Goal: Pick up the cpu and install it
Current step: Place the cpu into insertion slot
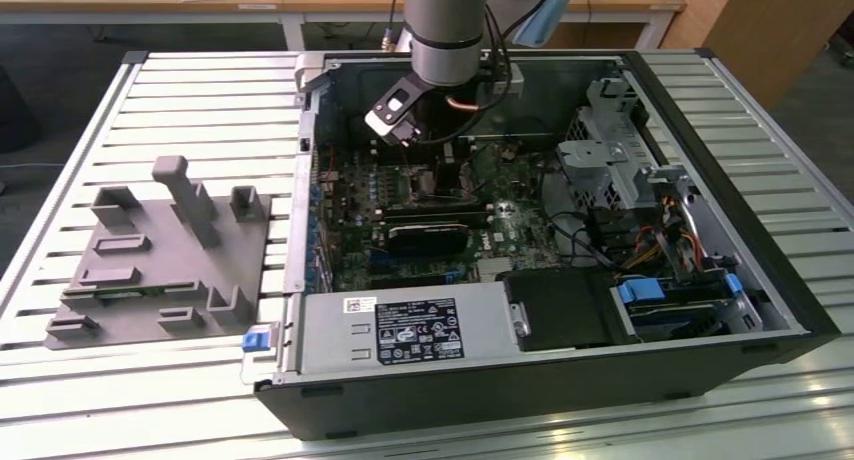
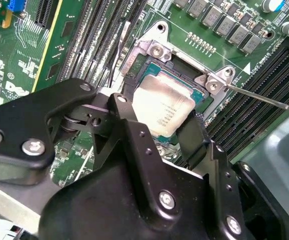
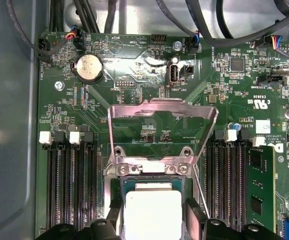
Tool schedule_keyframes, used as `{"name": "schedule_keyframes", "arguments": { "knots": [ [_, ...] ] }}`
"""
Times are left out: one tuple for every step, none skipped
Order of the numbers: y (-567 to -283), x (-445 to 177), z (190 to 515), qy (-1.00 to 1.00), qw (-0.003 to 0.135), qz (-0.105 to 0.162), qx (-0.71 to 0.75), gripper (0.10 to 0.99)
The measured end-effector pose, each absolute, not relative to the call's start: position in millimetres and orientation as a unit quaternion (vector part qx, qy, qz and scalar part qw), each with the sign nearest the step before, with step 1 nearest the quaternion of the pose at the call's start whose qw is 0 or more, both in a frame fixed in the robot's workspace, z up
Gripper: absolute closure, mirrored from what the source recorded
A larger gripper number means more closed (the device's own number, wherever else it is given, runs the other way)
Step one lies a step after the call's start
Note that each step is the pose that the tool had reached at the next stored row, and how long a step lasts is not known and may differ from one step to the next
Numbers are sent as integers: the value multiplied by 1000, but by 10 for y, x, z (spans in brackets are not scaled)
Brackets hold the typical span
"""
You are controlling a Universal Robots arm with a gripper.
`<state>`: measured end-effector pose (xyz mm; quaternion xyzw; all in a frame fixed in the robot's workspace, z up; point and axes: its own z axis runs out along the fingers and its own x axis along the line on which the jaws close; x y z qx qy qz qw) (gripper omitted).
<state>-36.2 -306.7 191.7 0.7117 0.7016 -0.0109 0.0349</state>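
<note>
Memory slots (image 3: 69, 190) flank your gripper (image 3: 154, 227), which straddles the cpu (image 3: 153, 212) lying in the open socket (image 2: 182, 70) directly beneath it; whether it is clamping, you cannot tell. Treat the cpu as light, stiff and fragile: hold only its opposite edges, never underneath.

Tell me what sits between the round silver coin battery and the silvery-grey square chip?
In the first wrist view, an open silver metal frame lies between the battery and the cpu.
</note>
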Motion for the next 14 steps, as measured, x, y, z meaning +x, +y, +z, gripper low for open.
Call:
{"name": "schedule_keyframes", "arguments": {
  "knots": [
    [-3068, -362, 1920, 702, 35, -11, 712, 482],
    [-3068, -363, 1921, 702, 35, -11, 711, 482],
    [-3068, -362, 1923, 702, 35, -11, 711, 482],
    [-3068, -363, 1928, 702, 35, -11, 711, 482],
    [-3068, -363, 1936, 702, 35, -11, 711, 482],
    [-3068, -363, 1945, 702, 35, -11, 711, 482],
    [-3068, -363, 1955, 702, 35, -11, 711, 482],
    [-3068, -363, 1968, 702, 35, -11, 711, 482],
    [-3068, -363, 1980, 702, 35, -11, 711, 482],
    [-3068, -363, 1994, 702, 35, -11, 711, 482],
    [-3068, -363, 2008, 702, 35, -11, 711, 498],
    [-3068, -363, 2020, 702, 35, -11, 711, 561],
    [-3068, -363, 2028, 702, 35, -11, 711, 561],
    [-3068, -363, 2034, 702, 35, -11, 711, 620]
  ]
}}
